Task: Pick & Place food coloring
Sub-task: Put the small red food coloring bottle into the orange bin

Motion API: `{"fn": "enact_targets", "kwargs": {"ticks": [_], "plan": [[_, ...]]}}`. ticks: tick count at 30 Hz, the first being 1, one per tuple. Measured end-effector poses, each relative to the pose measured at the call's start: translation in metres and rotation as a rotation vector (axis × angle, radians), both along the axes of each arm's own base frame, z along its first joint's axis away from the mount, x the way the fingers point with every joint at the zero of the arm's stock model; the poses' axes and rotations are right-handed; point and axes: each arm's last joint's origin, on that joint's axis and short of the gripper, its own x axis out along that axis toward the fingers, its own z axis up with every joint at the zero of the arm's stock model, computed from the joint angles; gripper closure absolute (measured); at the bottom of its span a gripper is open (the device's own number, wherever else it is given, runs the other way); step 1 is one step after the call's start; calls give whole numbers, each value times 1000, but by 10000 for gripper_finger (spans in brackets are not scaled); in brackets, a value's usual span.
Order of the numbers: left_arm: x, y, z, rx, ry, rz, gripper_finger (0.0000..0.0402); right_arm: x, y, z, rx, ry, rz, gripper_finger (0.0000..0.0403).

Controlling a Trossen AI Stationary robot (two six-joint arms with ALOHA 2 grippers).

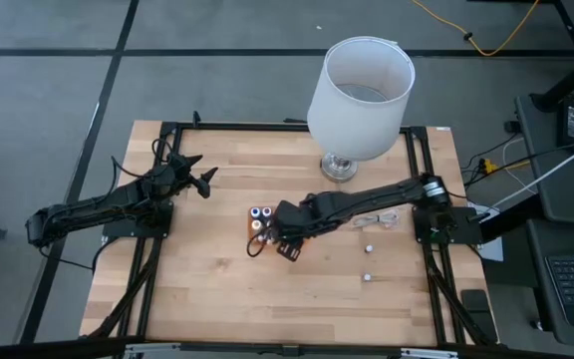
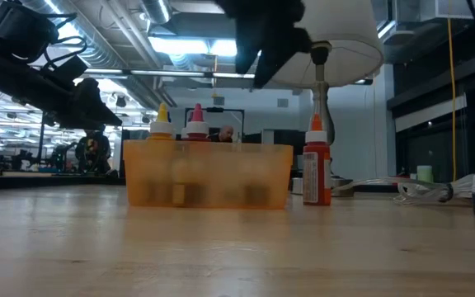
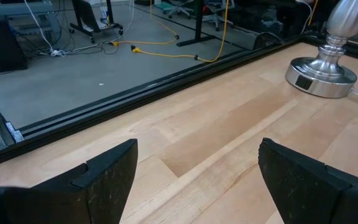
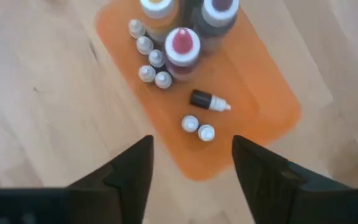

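Right wrist view: right hand (image 4: 191,163), fingers apart and empty, hung above orange tray (image 4: 272,93), likely post-release. Food coloring (image 4: 209,101) lay inside among upright bottles. Left hand (image 3: 197,171), open, waited over bare tabletop (image 3: 229,124).

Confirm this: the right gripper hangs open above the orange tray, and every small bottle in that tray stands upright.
Not every one. In the right wrist view a dark dropper bottle lies on its side in the orange rectangular tray; the others stand. The right gripper does hang open above it.
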Motion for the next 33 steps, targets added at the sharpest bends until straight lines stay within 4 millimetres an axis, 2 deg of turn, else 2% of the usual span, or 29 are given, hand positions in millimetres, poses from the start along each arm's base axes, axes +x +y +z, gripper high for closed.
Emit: {"fn": "enact_targets", "kwargs": {"ticks": [5, 10, 15, 23, 33], "plan": [[0, 0, 0, 0, 0, 0, 78, -29, 4, 7, 51, -74, -74, 150], [0, 0, 0, 0, 0, 0, 78, -70, 4, 3, 105, -64, -200, 142], [0, 0, 0, 0, 0, -1, 79, -108, 2, -13, 163, -5, -347, 141], [0, 0, 0, 0, 0, -1, 78, -154, 1, -43, 226, 99, -530, 141], [0, 0, 0, -1, 0, -1, 79, -185, 7, -85, 228, 186, -620, 142]]}}
